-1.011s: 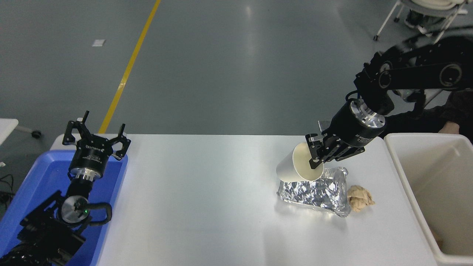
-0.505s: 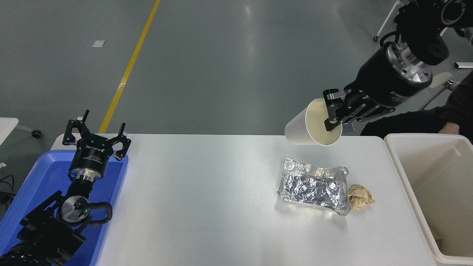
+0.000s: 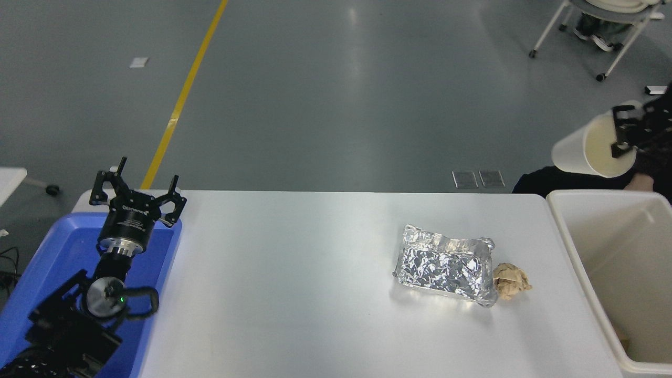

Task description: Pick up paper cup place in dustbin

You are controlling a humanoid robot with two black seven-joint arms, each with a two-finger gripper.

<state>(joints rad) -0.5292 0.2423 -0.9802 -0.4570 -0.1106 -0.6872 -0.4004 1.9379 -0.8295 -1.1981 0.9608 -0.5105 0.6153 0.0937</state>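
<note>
The white paper cup [image 3: 580, 147] with its cream inside is held in the air at the right edge, tilted on its side, mouth toward the right. My right gripper [image 3: 621, 137] is shut on its rim; most of that arm is out of frame. The cup hangs above the far left corner of the cream-white dustbin [image 3: 569, 236], which stands at the table's right end. My left gripper [image 3: 137, 190] is open and parked at the lower left over the blue tray.
A crinkled silver foil bag [image 3: 445, 265] lies on the white table with a crumpled brown paper ball [image 3: 511, 281] touching its right side. The blue tray [image 3: 47, 262] sits at the left end. A person's dark clothing and hand [image 3: 641, 182] show behind the bin.
My right gripper has carried the paper cup up off the foil bag and far to the right, to above the dustbin's far corner. The left arm has not moved.
</note>
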